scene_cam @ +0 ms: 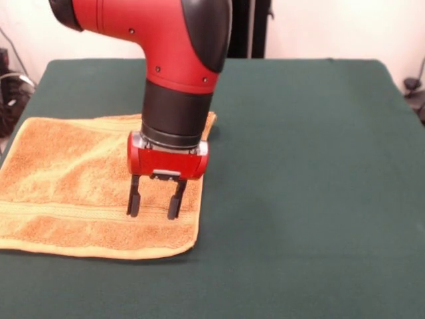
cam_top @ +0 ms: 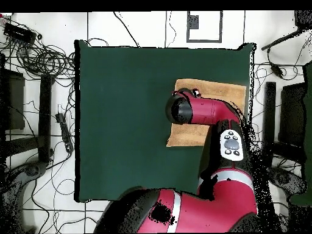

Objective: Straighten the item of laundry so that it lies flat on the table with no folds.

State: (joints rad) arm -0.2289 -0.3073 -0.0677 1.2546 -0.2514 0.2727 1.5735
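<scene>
One golden-orange terry-cloth towel (scene_cam: 80, 193) lies spread near the dark green felt counter (scene_cam: 312, 166) side edge; the red-and-black tool (scene_cam: 156, 203), prongs apart and empty, stands directly over its inner corner

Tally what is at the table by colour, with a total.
Golden-orange: 1, the towel
Dark green: 1, the table
Red and black: 1, the arm with its gripper, open over the towel
Total: 3
</scene>
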